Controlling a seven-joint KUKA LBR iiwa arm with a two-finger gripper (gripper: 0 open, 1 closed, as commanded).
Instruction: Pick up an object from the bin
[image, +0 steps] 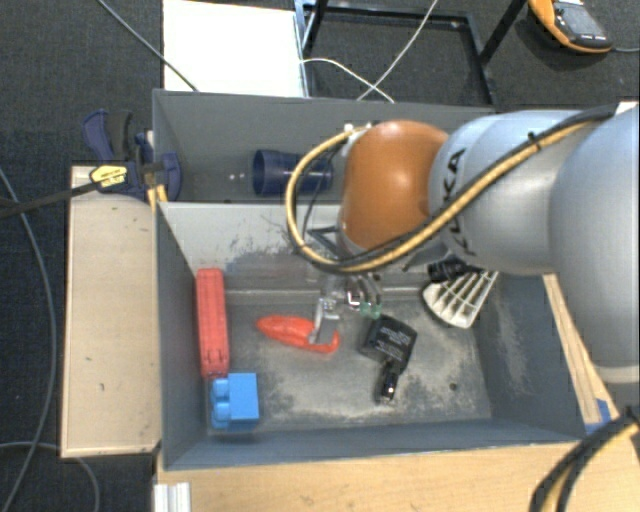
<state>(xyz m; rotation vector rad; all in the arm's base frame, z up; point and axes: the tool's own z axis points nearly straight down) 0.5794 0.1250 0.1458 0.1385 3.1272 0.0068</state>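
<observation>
Got the gripper (326, 322) down on the right end of an orange-red curved plastic piece (285, 328), mid-floor of the bin (190, 255). Can't tell whether open or clamped. Also spotting a black gadget (388, 342) just right of it, plus a long red brick (211, 320) and a blue block (234, 398) off left.

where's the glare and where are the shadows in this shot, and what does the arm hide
Camera view: soft sheen on the orange cover and along the grey arm, no hard glare on the bin floor; camera view: dim shadow under the arm, around the black gadget; camera view: the arm hides the bin's far right part and some of the white ribbed thing.
</observation>
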